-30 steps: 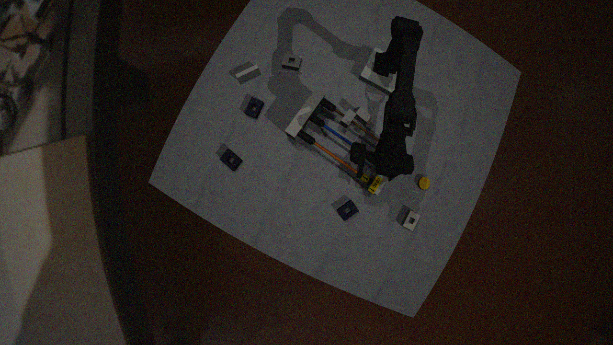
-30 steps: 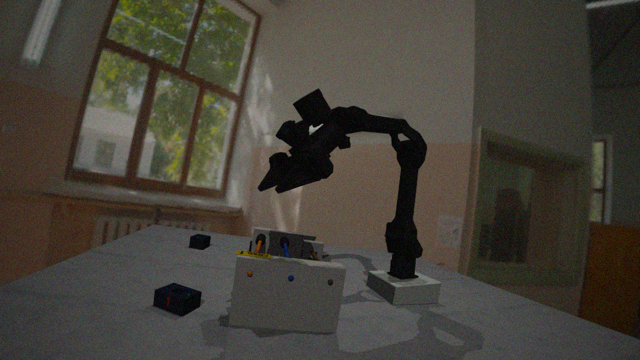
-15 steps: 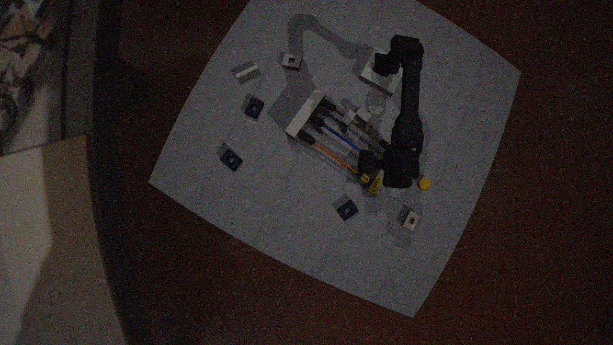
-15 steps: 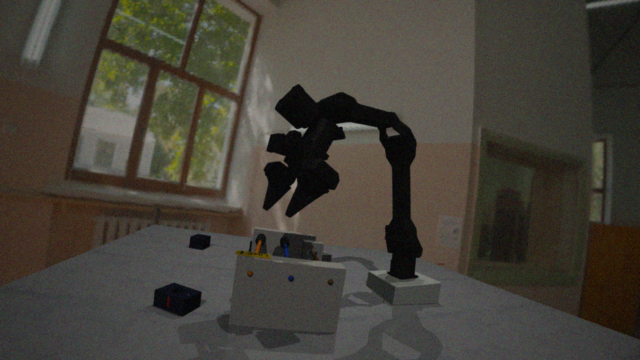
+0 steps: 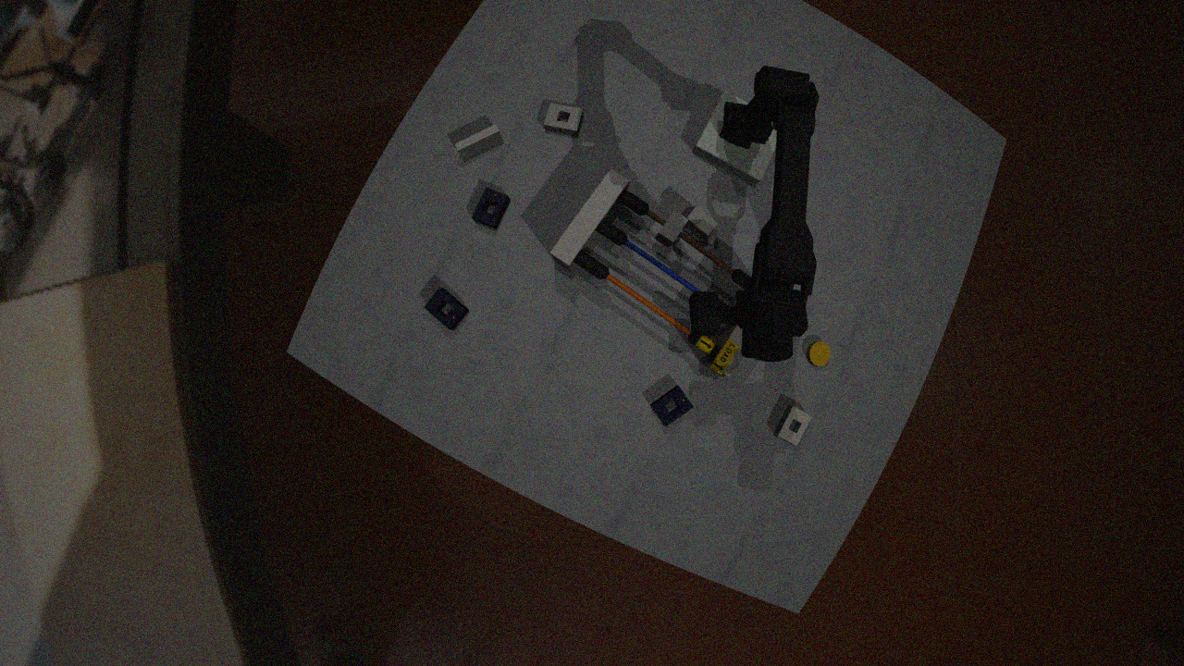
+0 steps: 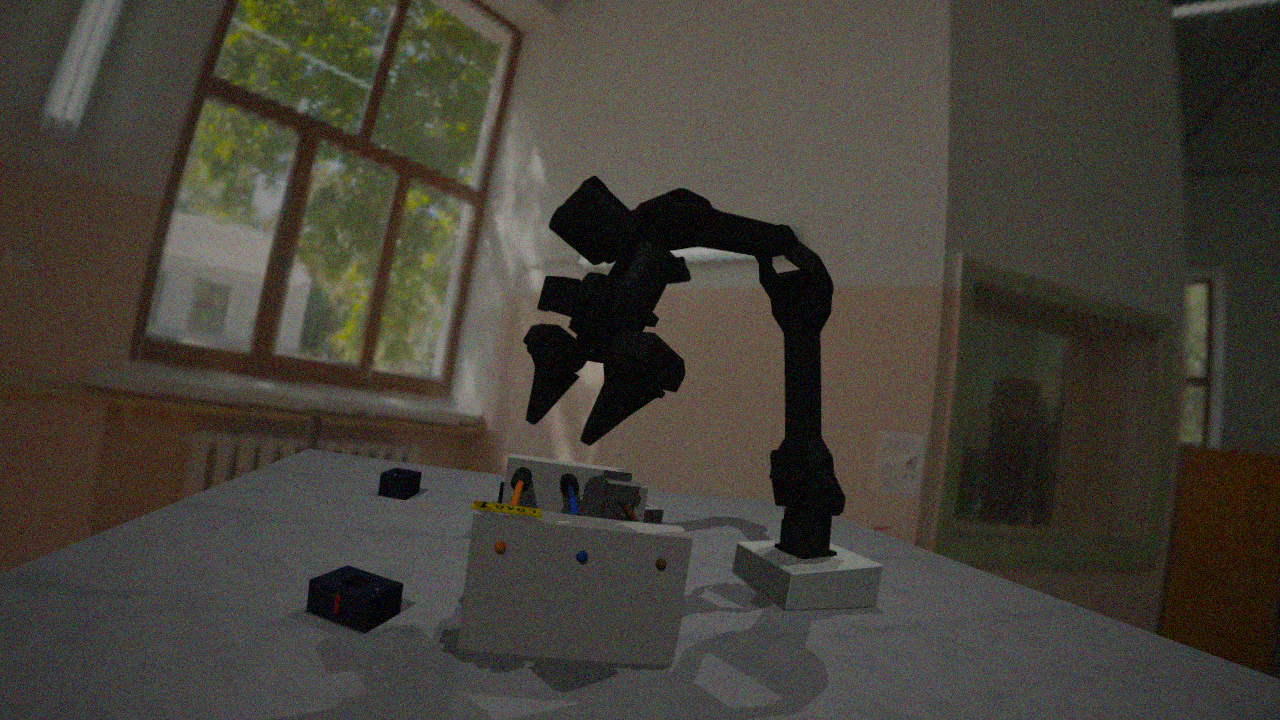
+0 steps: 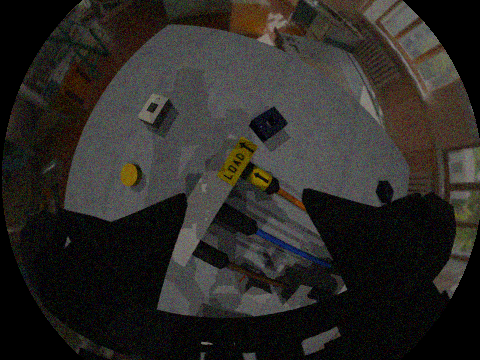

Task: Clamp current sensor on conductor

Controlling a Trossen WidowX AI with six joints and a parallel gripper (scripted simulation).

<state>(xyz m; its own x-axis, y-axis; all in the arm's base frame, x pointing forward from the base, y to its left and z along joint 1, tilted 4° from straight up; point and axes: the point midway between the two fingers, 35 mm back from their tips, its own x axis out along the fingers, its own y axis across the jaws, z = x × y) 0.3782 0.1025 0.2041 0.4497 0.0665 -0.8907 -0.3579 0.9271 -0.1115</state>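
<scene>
Sensor [image 5: 674,225] [image 6: 626,495] [image 7: 322,285], likely the pale piece by the brown conductor [image 5: 720,258] [image 6: 628,511] [image 7: 255,276], sits beyond the blue one [image 5: 662,263] [image 6: 572,501] [image 7: 292,247] from the LOAD marker [image 5: 725,356] [image 6: 507,508] [image 7: 237,162]; your tool [image 5: 715,317] [image 6: 559,431] [image 7: 246,198] is wide open and empty. Descending off-centre could knock it over or snag neighbouring conductors.
</scene>
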